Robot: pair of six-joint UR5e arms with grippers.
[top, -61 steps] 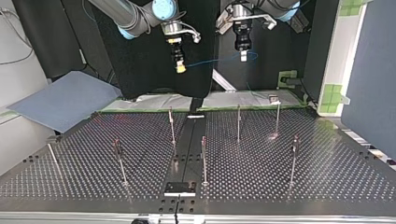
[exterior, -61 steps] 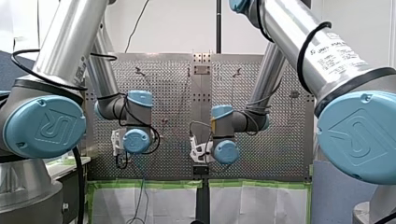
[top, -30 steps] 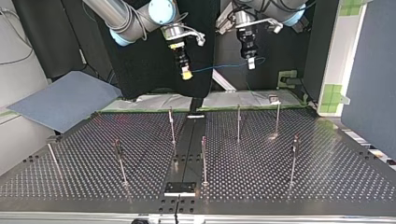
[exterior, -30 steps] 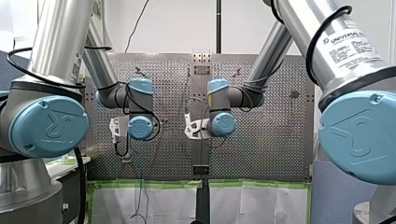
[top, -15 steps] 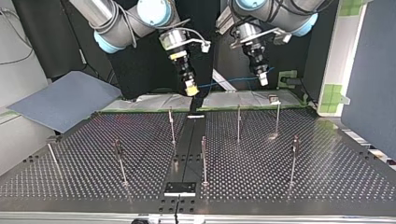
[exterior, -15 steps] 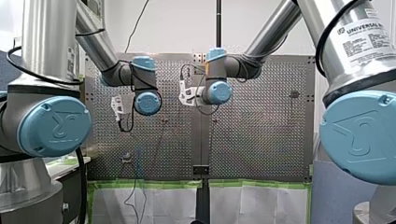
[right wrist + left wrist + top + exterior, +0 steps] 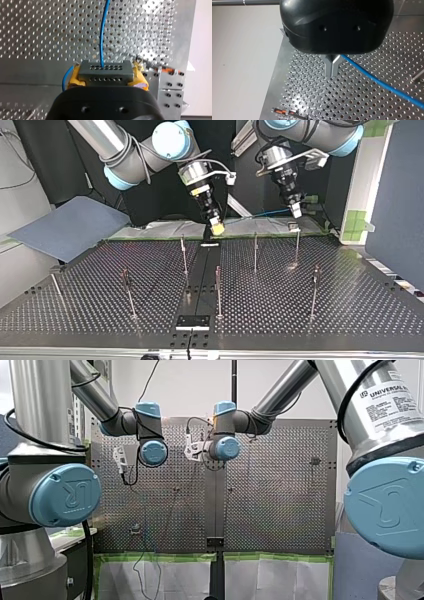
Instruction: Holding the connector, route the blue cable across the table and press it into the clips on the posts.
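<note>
Two tools, one cable, no clip filled yet. Item 1: my right tool (image 7: 105,75), yellow pads (image 7: 72,80) closed on the grey connector (image 7: 105,71), with the blue cable (image 7: 102,32) running out of the connector's face. In the top view it hangs just above the far end of the table's dark centre strip (image 7: 199,285). Item 2: my left tool (image 7: 332,73), metal fingers (image 7: 328,65) pressed together. The cable emerges near their root, apparently pinched, and trails off over the perforated table (image 7: 362,105). It hangs well away from the centre strip, toward the top view's right, just above a far-row post (image 7: 297,245). Item 3: the cable's free span runs almost straight through the air between the tools, dipping slightly toward the centre strip and touching no post. Item 4: the remaining posts stand on both sides of the centre strip, all bare. Change noted: two seconds ago both tools were lower and beyond the table's far edge, with the cable bowed in a slack loop. Since then both have come up and toward the table. The left one has swung further from the centre strip, and the span has drawn straight. Assessment: the carry looks nearly over and pressing-in is the next step, likely at the post under the left tool. No routing is done so far.
</note>
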